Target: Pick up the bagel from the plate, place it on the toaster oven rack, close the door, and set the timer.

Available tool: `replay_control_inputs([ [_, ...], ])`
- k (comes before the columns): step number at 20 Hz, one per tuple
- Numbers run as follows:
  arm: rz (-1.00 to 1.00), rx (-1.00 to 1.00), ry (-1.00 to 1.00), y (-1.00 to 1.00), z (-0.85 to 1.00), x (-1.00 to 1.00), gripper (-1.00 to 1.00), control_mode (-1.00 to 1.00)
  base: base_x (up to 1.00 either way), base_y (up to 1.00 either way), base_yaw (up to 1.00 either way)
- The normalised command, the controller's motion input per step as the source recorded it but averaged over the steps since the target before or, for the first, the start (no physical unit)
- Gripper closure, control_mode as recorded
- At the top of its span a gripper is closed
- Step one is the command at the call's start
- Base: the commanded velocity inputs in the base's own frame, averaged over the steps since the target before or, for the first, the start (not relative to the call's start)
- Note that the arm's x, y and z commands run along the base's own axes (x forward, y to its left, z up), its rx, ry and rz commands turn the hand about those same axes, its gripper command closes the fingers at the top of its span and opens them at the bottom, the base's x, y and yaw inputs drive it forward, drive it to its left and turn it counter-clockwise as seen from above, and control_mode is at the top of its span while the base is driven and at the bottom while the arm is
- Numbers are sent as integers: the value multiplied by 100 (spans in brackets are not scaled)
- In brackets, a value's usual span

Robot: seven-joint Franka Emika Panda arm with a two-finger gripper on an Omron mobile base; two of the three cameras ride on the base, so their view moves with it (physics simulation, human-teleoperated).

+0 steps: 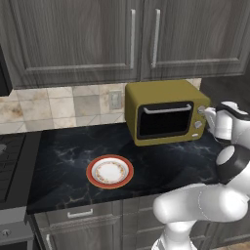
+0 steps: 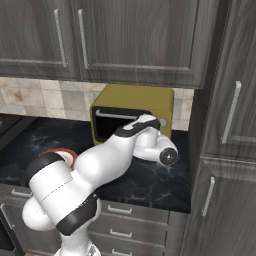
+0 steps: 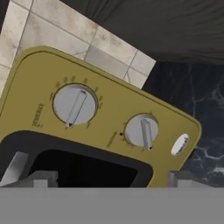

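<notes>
The yellow toaster oven stands on the dark counter with its black glass door shut and the silver handle along the door's top edge. The door hides the toaster oven rack, and the bagel is out of view. The white plate with its orange-red rim lies bare on the counter in front of the oven and to its left. My gripper is open at the oven's right-hand control panel. In the hand view its fingertips stand wide apart below two grey knobs, touching neither.
A stovetop borders the counter on the left. Grey wall cabinets hang above the oven and a tall cabinet stands close on its right. A small oval button sits beside the knobs.
</notes>
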Motion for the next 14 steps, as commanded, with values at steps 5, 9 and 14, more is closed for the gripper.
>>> replay_control_inputs([
  [5, 0, 0, -1, -3, -11, 2, -100, -100, 0, 0, 0],
  [9, 0, 0, -1, 0, -17, 1, -100, -100, 0, 0, 0],
  [14, 0, 1, 0, 0, -15, 2, -100, -100, 0, 0, 0],
])
